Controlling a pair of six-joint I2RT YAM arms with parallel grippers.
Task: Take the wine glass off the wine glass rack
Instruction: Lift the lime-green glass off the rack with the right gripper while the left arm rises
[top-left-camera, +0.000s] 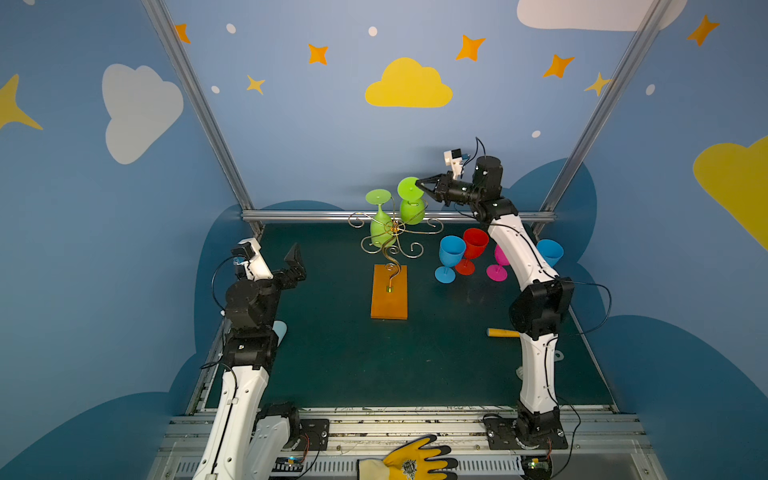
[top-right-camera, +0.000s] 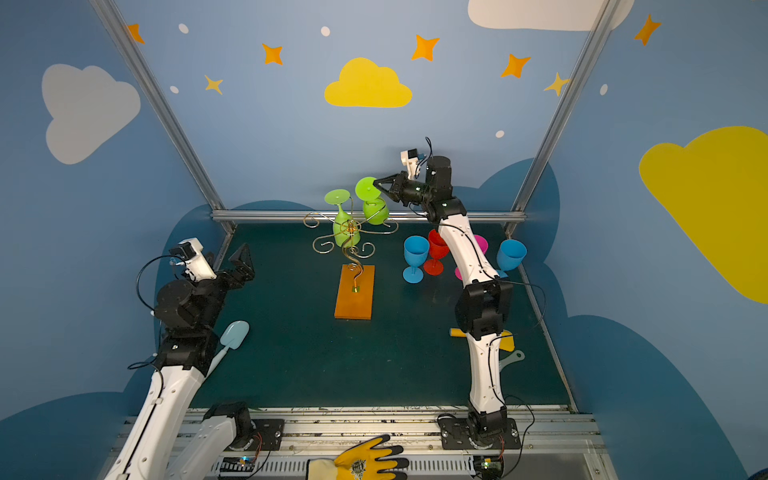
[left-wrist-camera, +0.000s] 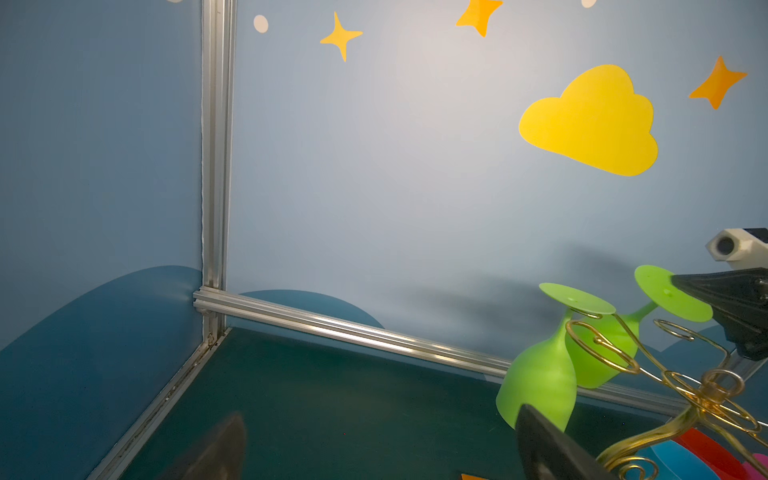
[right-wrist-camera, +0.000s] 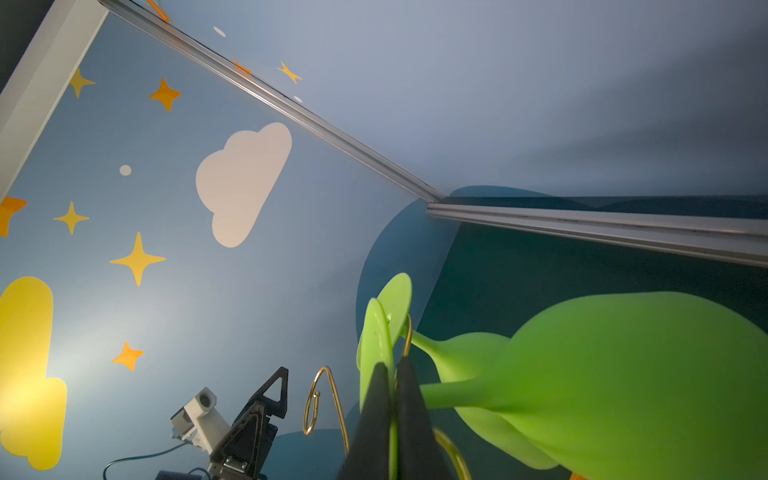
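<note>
The wine glass rack, gold wire on an orange wooden base, stands mid-table. Two green wine glasses hang on it upside down. My right gripper is shut on the foot disc of the right-hand wine glass, which is tilted, with a wire loop across its stem. The other green glass hangs just left of it. My left gripper is open and holds nothing, well left of the rack.
Blue, red, pink and another blue glass stand upright right of the rack, around my right arm. A yellow tool lies near that arm. A light blue spoon lies left. A glove rests at the front edge.
</note>
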